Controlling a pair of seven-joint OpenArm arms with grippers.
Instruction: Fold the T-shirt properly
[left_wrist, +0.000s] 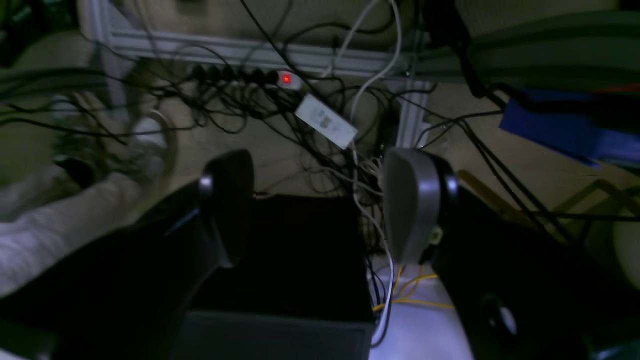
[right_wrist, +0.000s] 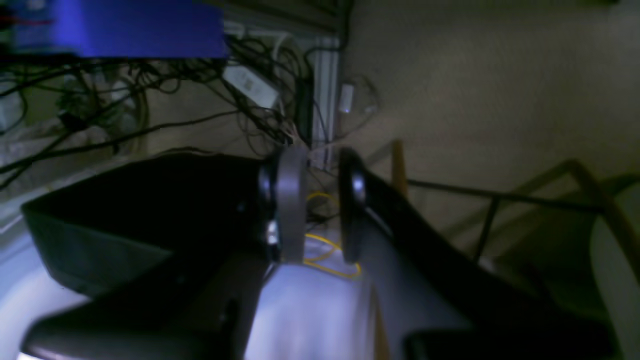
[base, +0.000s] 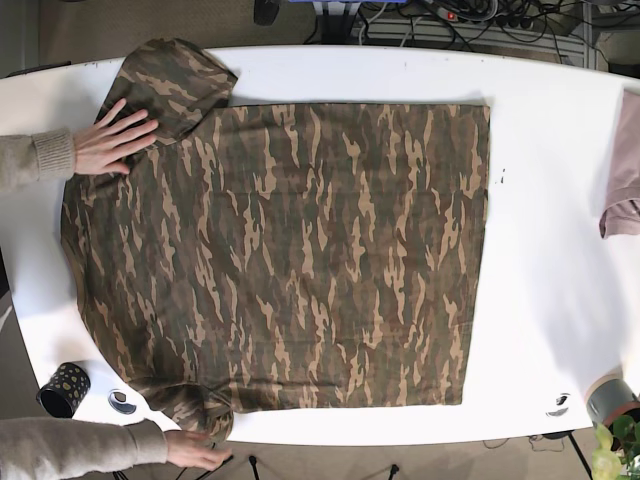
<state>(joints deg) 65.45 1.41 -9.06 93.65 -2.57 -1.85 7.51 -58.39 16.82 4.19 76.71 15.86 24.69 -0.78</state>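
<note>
A camouflage T-shirt (base: 290, 260) lies spread flat on the white table (base: 550, 200) in the base view, collar end to the left. One sleeve is folded over at the top left, the other is bunched at the bottom left. Neither arm shows in the base view. In the left wrist view my left gripper (left_wrist: 320, 205) hangs open over the floor, fingers wide apart and empty. My right gripper (right_wrist: 320, 210) is off the table too, with a narrow gap between its fingers (right_wrist: 292, 210) and nothing held.
A person's hand (base: 115, 135) presses the top-left sleeve and another hand (base: 195, 450) touches the bottom-left sleeve. A pink cloth (base: 622, 170) lies at the right edge. A black dotted cup (base: 63, 388) stands at the bottom left. Cables and a power strip (left_wrist: 240, 76) cover the floor.
</note>
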